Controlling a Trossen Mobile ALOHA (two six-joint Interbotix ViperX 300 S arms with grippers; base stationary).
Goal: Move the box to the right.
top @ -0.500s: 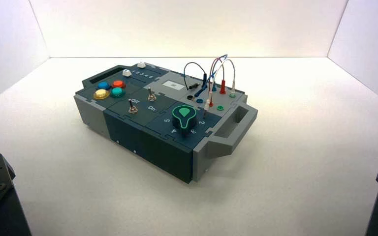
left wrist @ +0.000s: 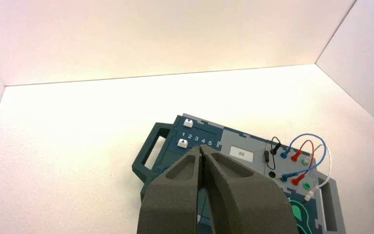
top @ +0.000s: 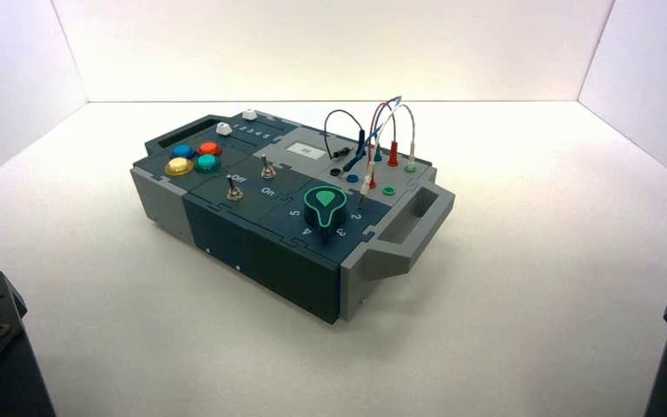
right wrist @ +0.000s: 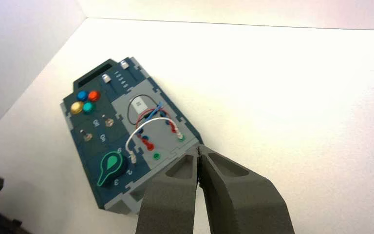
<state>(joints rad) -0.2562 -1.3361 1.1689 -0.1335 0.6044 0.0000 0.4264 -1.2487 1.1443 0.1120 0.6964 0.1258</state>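
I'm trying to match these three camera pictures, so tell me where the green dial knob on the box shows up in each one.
High view: the green teardrop-shaped dial knob sits on the box's near right part, beside the grey end handle.
Left wrist view: much of it shows at the bottom right, partly hidden behind the shut left tool.
Right wrist view: fully seen, lower left, away from the shut right tool.
Shared landmark: the looping plugged-in wires.

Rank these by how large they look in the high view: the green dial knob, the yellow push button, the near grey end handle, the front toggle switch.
1. Grey end handle
2. Green dial knob
3. Yellow push button
4. Front toggle switch
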